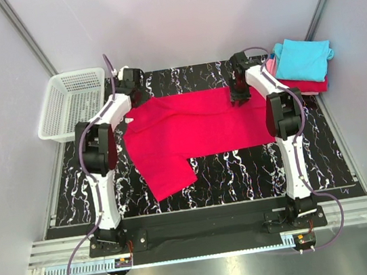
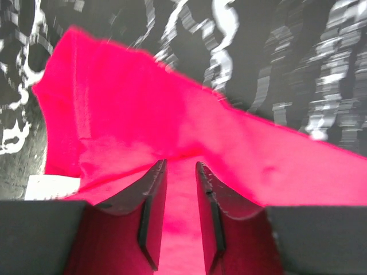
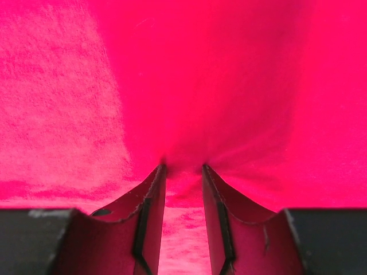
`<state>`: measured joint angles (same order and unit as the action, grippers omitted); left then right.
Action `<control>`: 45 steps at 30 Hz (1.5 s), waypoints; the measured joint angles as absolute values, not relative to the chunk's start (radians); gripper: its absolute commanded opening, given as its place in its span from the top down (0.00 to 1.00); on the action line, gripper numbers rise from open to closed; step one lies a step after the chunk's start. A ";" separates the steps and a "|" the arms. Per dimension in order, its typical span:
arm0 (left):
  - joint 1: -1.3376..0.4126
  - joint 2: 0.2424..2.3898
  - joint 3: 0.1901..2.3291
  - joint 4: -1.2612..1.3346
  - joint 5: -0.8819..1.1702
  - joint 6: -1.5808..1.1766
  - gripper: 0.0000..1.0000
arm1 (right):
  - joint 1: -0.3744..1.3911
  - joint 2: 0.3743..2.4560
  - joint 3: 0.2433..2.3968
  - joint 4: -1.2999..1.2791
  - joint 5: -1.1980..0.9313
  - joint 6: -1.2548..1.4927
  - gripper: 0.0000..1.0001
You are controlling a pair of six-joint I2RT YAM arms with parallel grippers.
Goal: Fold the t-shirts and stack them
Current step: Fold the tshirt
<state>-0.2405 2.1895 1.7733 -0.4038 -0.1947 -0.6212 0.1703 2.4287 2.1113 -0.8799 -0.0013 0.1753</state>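
Both left fingers (image 2: 148, 197) and right fingers (image 3: 148, 200) part open over crimson shirt (image 1: 195, 125).

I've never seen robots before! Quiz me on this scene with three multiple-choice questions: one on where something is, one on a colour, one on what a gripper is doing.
1. Where does the basket stand?
A) far left
B) far right
C) near edge, middle

2. What colour tops the folded stack?
A) yellow
B) turquoise
C) white

3. What is the right gripper doing?
A) hanging open in the air
B) holding a cup
C) standing part open down at the red shirt

Answers:
1 A, the top view shows it at far left.
2 B, a turquoise shirt lies uppermost.
3 C, its fingertips stand apart at the red cloth in the right wrist view.
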 measured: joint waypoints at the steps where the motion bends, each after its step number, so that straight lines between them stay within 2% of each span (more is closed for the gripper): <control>1: -0.241 2.170 1.771 -0.388 -0.187 -0.621 0.65 | 0.170 2.426 2.107 -0.879 -0.002 0.175 0.62; 12: -0.243 2.228 1.921 -0.429 -0.109 -0.638 0.62 | 0.171 2.413 2.084 -0.876 -0.011 0.176 0.62; 23: -0.266 2.321 1.935 -0.528 -0.089 -0.667 0.63 | 0.171 2.411 2.081 -0.873 -0.009 0.176 0.63; 33: -0.277 2.346 1.957 -0.549 -0.086 -0.674 0.66 | 0.172 2.411 2.079 -0.872 0.002 0.175 0.64; 37: -0.278 2.352 1.976 -0.554 -0.091 -0.673 0.74 | 0.173 2.410 2.076 -0.870 0.007 0.175 0.64; 39: -0.279 2.354 1.979 -0.558 -0.096 -0.671 0.75 | 0.173 2.409 2.075 -0.869 0.009 0.175 0.64; 40: -0.279 2.354 1.979 -0.562 -0.101 -0.669 0.75 | 0.174 2.409 2.075 -0.869 0.009 0.175 0.64; 43: -0.281 2.358 1.984 -0.575 -0.110 -0.657 0.64 | 0.174 2.409 2.075 -0.869 0.010 0.176 0.64; 45: -0.282 2.363 1.990 -0.582 -0.115 -0.653 0.62 | 0.174 2.409 2.075 -0.869 0.010 0.175 0.64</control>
